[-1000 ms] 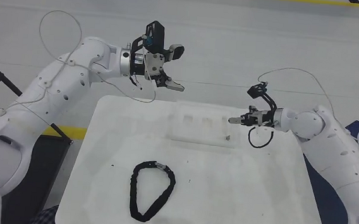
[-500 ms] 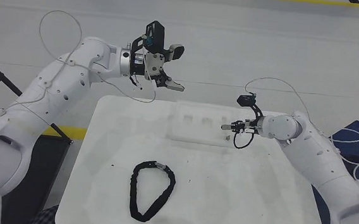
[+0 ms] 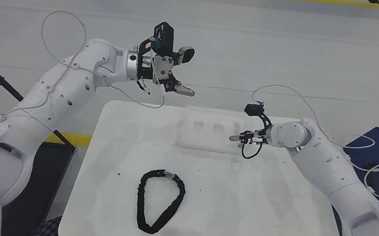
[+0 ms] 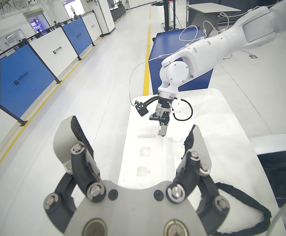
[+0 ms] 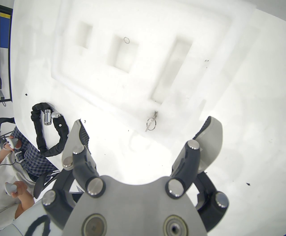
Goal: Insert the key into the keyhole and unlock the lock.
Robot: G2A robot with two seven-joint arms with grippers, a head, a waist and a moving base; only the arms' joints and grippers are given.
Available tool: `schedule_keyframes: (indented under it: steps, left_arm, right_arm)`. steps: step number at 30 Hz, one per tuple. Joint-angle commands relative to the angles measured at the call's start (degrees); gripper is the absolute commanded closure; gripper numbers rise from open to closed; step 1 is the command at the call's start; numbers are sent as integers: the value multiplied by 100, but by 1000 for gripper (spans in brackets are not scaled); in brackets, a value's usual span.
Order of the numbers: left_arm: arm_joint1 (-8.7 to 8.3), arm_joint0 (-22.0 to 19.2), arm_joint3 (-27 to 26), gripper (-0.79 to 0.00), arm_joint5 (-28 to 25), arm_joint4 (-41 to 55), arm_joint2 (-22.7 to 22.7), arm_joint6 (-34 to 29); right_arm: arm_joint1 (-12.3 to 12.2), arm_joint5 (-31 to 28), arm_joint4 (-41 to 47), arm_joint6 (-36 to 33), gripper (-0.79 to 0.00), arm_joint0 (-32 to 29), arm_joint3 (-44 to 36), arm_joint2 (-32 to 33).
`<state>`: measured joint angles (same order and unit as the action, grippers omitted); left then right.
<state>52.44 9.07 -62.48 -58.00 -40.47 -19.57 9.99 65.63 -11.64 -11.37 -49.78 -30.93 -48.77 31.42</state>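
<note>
Shift: right gripper (image 3: 236, 138) has come down over the right end of the foam tray (image 3: 204, 144); the left arm has stayed put.
Right gripper: held just above the tray's right near corner, with the key almost directly under it. In the right wrist view its fingers (image 5: 78, 130) are spread wide, with nothing between them.
Key (image 5: 151, 122): small and metal, on a wire ring, resting on the tray's near rim just off the end of the long recess. No finger touches it.
Left gripper (image 4: 134, 125): raised beyond the tray's far left corner, jaws wide apart and empty.
Chain lock (image 3: 161, 201): a black sleeved loop lying flat on the table (image 3: 269, 211), well apart from the tray on the robot's side, toward the tray's left end.
Lock barrel (image 5: 47, 117): silver, at the part of the loop nearest the tray.
Loose ring (image 5: 126, 40): a thin one lying in the tray's middle recess.
</note>
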Motion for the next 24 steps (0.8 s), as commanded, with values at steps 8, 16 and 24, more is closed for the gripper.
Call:
schedule_keyframes:
  steps: [8, 16, 24]
  left_arm:
    - [0, 0, 0, -785, 0, 0, 0, 0]
    - [0, 0, 0, -785, 0, 0, 0, 0]
    - [0, 0, 0, -785, 0, 0, 0, 0]
  right_arm:
    - [-20, 538, -332, -121, -785, -20, -393, 11]
    - [-93, 1581, -588, -533, -785, -260, -1122, 152]
    - [-65, 1769, -713, -616, -748, -425, -1245, 194]
